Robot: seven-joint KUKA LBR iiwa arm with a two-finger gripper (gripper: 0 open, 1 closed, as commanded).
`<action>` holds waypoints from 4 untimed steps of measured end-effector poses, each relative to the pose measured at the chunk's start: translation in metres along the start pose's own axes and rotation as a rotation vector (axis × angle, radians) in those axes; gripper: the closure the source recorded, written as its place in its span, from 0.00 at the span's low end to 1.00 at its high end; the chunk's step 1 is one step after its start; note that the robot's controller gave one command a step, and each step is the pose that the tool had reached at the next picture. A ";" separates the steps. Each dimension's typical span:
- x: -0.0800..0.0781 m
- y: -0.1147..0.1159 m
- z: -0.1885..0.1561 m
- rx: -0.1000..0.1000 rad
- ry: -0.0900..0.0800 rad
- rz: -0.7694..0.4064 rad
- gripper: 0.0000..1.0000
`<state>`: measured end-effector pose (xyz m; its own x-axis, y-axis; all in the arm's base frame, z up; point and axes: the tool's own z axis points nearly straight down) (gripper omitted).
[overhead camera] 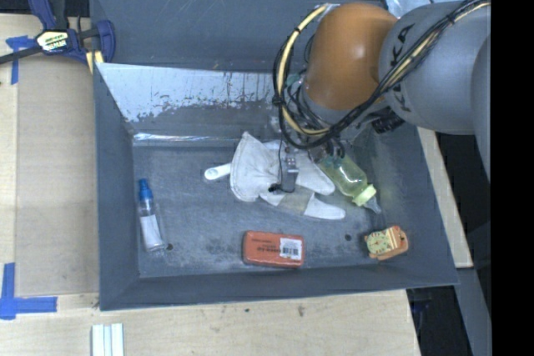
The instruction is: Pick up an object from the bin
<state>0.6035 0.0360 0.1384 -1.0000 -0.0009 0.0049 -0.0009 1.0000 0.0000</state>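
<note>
My gripper (286, 182) reaches down from under the orange wrist cover onto a crumpled white cloth or glove (250, 167) in the middle of the bin. Its dark fingers press into the cloth's right part, close together. A white spoon-like handle (217, 173) pokes out at the cloth's left edge. Just right of the gripper lies a clear greenish bottle with a yellow-green cap (350, 179).
An orange flat box with a barcode label (273, 248) lies near the front wall. A small yellow-orange tape measure (385, 243) sits at the front right. A clear tube with a blue cap (148, 217) lies at the left.
</note>
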 end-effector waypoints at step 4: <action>-0.002 0.000 0.062 -0.005 -0.010 0.277 1.00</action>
<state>0.6053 0.0362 0.0764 -0.9621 0.2727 -0.0049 0.2727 0.9621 0.0048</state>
